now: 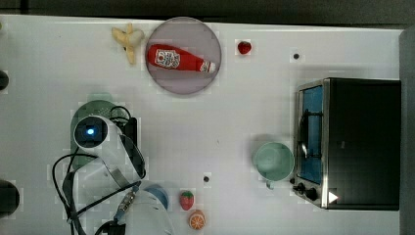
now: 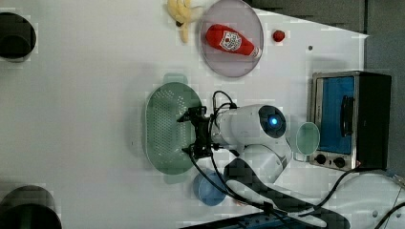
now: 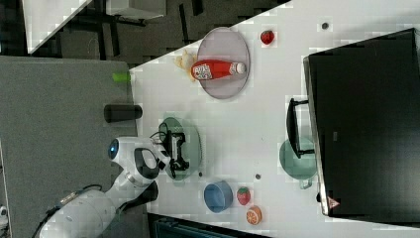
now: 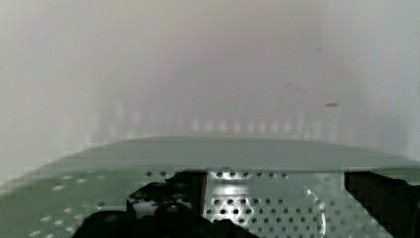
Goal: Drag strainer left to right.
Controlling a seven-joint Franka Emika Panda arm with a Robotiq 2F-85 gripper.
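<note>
1. The strainer (image 2: 167,125) sits on the white table (image 2: 86,119), in the left view a long pale-green oval just left of the robot's arm (image 2: 253,126), its holed floor facing up.
2. The gripper (image 2: 190,134) hangs right over the strainer's right-hand side in the left view, its two black fingers (image 2: 187,117) spread wide along the length of the oval, one toward each end.
3. Wide open it is, and nothing sits between the fingers; they hold nothing.
4. From the wrist view, the strainer's rim (image 4: 237,153) arcs across just ahead of the dark fingertips (image 4: 148,198), with the perforated wall (image 4: 257,208) directly between them; whether the tips touch the plastic, I cannot tell.
5. In the right view, the gripper (image 3: 174,148) lies over the strainer (image 3: 190,144), covering its middle, with green rim showing at both ends.
6. In the top view, the arm's white wrist (image 1: 95,134) hides most of the strainer (image 1: 98,105); only its upper end peeks out.
7. Around it: a blue bowl (image 2: 210,188) just beside the strainer's lower end in the left view, a mint cup (image 2: 306,138) well apart by the toaster oven (image 2: 351,119), and a ketchup bottle (image 2: 231,40) lying on a grey plate (image 2: 215,64) beyond the strainer's upper end.
</note>
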